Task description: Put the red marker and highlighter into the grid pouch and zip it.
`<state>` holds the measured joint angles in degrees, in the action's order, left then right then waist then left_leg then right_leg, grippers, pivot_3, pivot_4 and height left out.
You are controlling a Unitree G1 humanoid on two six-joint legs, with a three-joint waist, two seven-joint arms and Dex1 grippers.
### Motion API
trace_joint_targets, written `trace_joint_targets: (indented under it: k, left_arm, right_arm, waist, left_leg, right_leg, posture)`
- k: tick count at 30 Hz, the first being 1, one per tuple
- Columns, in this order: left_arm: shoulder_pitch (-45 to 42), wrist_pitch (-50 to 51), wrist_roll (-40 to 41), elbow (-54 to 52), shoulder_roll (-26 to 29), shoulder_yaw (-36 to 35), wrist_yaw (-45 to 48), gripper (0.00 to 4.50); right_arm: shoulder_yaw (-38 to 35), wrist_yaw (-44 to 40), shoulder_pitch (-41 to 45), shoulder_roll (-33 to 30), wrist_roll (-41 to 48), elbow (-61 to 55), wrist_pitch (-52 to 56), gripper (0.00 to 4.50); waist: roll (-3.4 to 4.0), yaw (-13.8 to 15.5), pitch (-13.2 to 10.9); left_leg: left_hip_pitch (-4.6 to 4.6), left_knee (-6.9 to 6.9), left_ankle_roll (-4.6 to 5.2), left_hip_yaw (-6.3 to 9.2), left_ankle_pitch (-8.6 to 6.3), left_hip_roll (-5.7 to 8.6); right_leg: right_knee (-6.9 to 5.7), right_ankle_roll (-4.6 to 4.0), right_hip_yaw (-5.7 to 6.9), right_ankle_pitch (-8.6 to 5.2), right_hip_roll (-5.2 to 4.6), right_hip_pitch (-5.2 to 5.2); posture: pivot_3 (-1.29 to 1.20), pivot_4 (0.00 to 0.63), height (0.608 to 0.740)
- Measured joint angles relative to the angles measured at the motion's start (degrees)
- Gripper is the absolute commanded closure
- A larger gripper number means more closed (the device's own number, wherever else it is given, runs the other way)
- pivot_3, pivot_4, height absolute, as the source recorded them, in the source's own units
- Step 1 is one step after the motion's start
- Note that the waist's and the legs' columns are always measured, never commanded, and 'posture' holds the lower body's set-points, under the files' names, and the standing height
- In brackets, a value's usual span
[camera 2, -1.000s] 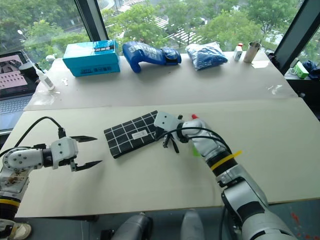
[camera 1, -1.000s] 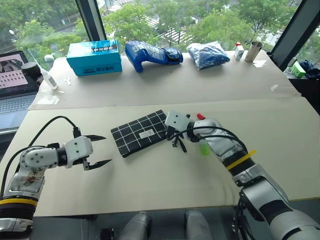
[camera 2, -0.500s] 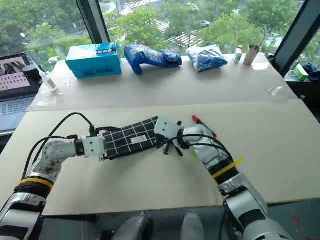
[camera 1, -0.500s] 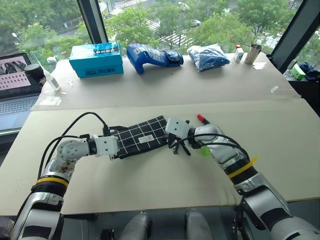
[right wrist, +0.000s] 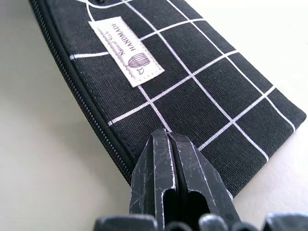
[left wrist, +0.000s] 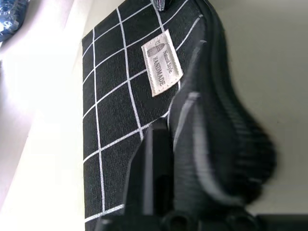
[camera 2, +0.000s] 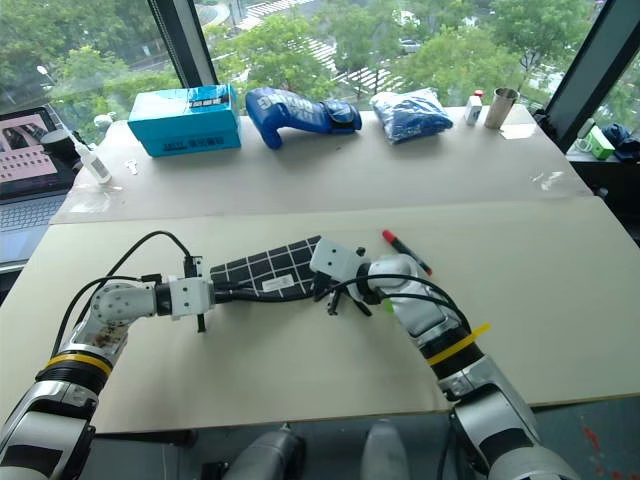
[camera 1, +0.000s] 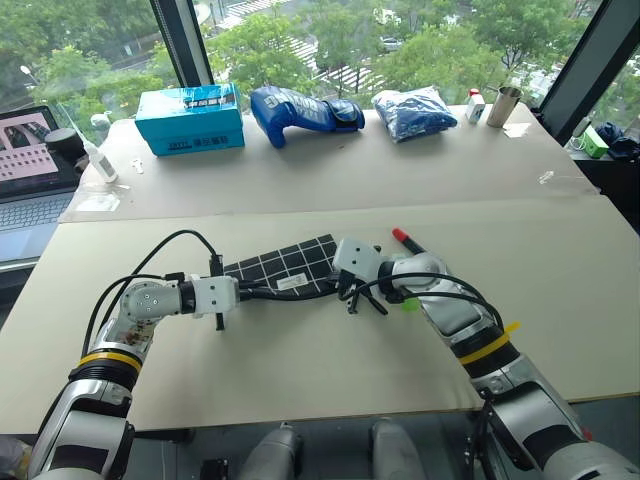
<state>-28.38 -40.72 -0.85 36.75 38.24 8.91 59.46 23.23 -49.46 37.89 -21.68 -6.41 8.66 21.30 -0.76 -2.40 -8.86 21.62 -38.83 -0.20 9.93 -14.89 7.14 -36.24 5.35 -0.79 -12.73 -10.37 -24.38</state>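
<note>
Nearest the robot, the grid pouch lies flat on the desk, stretched between the two arms. The left pincer is closed on the pouch's near zipper edge at its left end, the fabric bunching slightly around the fingers in the left wrist view. The right pincer is closed with its fingers pressed together at the pouch's right end; whether any fabric or the pull strap is caught between them cannot be told. The pouch looks light, soft and floppy, likely to wrinkle and slide on the smooth desk unless pinned, so the zipper seam and end corners seem the best holds. Just past the right arm, the highlighter peeks out beside the wrist, stubby and probably easy to pinch across its thick body. Slightly farther, the red marker lies loose on the desk, slim, rigid and apt to roll; its mid-barrel seems the safest place to take it.
</note>
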Motion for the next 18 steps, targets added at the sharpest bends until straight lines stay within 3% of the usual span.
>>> trace_joint_targets:
  k: [1, 4, 8, 14, 18]
  left_arm:
    - [0.21, 0.67, 0.38, -0.23, 0.01, -0.02, 0.32, 4.48]
    - [1.67, 4.01, 2.31, -2.52, 0.05, -0.17, 1.84, 4.50]
    - [3.33, 8.54, 3.73, -6.33, 0.10, -0.20, 2.95, 4.50]
    - [5.75, 11.77, 5.03, -9.27, 0.06, -1.36, 1.82, 4.50]
    - [7.23, 14.31, 5.93, -12.09, -0.50, -2.07, 0.70, 4.50]
  right_arm:
    - [-0.31, 0.51, 0.01, 0.42, -0.01, 0.52, -0.16, 4.50]
    - [-4.53, 4.92, 0.64, 4.54, 1.79, 4.24, -0.09, 3.76]
    - [-13.10, 8.72, 3.91, 7.53, 8.04, 5.27, 2.71, 2.31]
    - [-21.99, 9.87, 1.85, 2.46, 14.16, -2.90, 11.73, 0.27]
    - [-27.36, 9.72, -0.51, -3.14, 18.92, -7.55, 20.78, 0.27]
  waist:
    - [0.00, -0.03, 0.00]
    - [0.00, -0.16, 0.00]
    - [0.00, -0.20, 0.00]
    - [0.00, -0.13, 0.00]
    - [0.00, -0.07, 0.00]
  left_leg:
    - [0.00, 0.00, 0.00, 0.00, 0.00, -0.01]
    - [0.02, 0.03, 0.00, 0.01, 0.00, -0.03]
    - [0.19, 0.00, -0.02, 0.02, 0.01, -0.05]
    - [0.34, -0.01, 0.01, 0.02, 0.00, -0.01]
    - [0.54, -0.03, 0.00, 0.01, 0.00, -0.04]
  right_leg:
    - [0.00, 0.00, 0.00, 0.00, 0.00, 0.00]
    - [-0.02, 0.00, -0.02, 0.00, 0.03, -0.05]
    - [-0.33, -0.01, -0.03, 0.00, 0.01, -0.21]
    - [-0.48, 0.00, -0.03, 0.01, -0.02, -0.38]
    - [-0.54, 0.00, -0.04, 0.01, -0.05, -0.58]
  posture:
    - [0.00, 0.150, 0.740]
    - [0.00, 0.150, 0.740]
    - [0.00, 0.150, 0.740]
    - [0.00, 0.150, 0.740]
    - [0.00, 0.150, 0.740]
